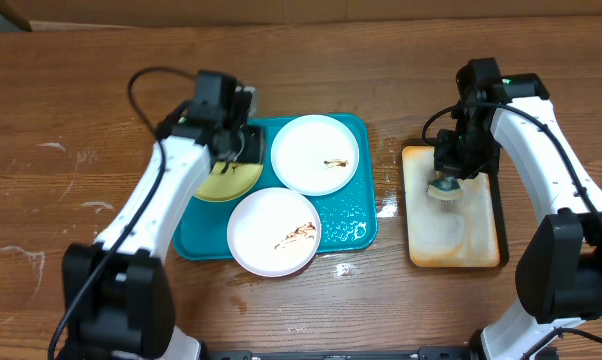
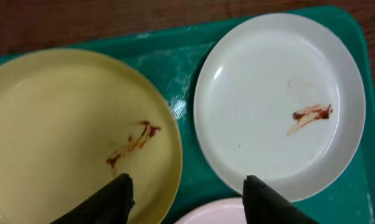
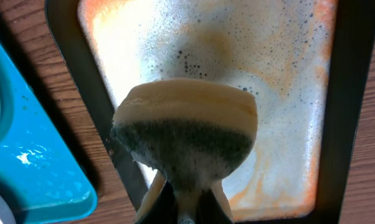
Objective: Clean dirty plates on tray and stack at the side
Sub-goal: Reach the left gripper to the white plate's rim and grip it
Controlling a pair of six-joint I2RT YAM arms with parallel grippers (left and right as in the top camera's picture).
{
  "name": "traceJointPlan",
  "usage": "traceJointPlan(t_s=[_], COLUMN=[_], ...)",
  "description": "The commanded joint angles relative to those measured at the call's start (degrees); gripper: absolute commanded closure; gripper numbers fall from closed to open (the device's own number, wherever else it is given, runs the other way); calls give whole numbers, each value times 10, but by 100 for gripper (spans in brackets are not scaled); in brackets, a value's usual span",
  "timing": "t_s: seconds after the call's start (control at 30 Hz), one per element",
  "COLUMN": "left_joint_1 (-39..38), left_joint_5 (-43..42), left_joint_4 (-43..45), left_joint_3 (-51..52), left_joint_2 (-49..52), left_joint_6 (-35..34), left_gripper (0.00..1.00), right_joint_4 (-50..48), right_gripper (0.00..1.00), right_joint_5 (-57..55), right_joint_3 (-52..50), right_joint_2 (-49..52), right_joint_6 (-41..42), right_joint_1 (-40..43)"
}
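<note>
The left claw [image 2: 187, 200] hangs released, jaws apart over the right edge of the yellow-green plate [image 2: 63, 124] at the left of the teal tray [image 1: 346, 228], while the right claw [image 3: 184, 208] is clenched on a sponge [image 3: 187, 137] above the soapy cream tray [image 3: 287, 56] to the right. The far white plate [image 2: 275, 93] and the near white plate [image 1: 273, 232] (it overhangs the near rim) share the teal tray. All three look light, stiff and glossy, likely slippery once wet, so a pinch across the raised rim seems the surest hold.
</note>
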State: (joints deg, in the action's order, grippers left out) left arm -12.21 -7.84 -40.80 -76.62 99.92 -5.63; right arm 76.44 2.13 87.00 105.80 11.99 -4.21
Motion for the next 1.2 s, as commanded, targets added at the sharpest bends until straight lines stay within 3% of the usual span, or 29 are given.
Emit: traceJointPlan(t_s=[0.0, 0.03, 0.1, 0.17, 0.2, 0.3, 0.47, 0.53, 0.7, 1.0, 1.17], left_joint_1=[-19, -24, -32, -37, -36, -34, -23, -16, 0, -11, -26], left_joint_5=[3, 3, 3, -12, -38, -80, -86, -83, -68, -73, -68], left_joint_4=[-3, -5, -6, -10, -10, -20, -62, -72, -87, -88, -86], left_joint_3=[-51, -60, -74, -88, -93, -107, -125, -125, -126, -126, -126], left_joint_2=[48, 59, 80, 102, 112, 135, 164, 167, 167, 167, 168], left_joint_6=[50, 55, 58, 57, 58, 55, 14, -3, -39, -43, -51], left_gripper=[32, 31, 39, 61, 65, 63, 45, 43, 50, 46, 49], right_joint_4=[4, 6, 9, 11, 11, 12, 13, 12, 12, 11, 10], right_gripper=[96, 96, 96, 96, 96, 96, 96, 96, 96, 96, 96], right_joint_5=[5, 5, 5, 5, 5, 5, 5, 5, 5, 6, 6], right_joint_3=[8, 8, 8, 8, 8, 8, 8, 8, 8, 8, 8], right_joint_2=[0, 0, 0, 0, 0, 0, 0, 0, 0, 0, 0], right_joint_6=[-3, -6, -14, -16, -16, -18, -24, -24, -24, -24, -24], right_joint_1=[0, 0, 0, 0, 0, 0, 0, 0, 0, 0, 0])
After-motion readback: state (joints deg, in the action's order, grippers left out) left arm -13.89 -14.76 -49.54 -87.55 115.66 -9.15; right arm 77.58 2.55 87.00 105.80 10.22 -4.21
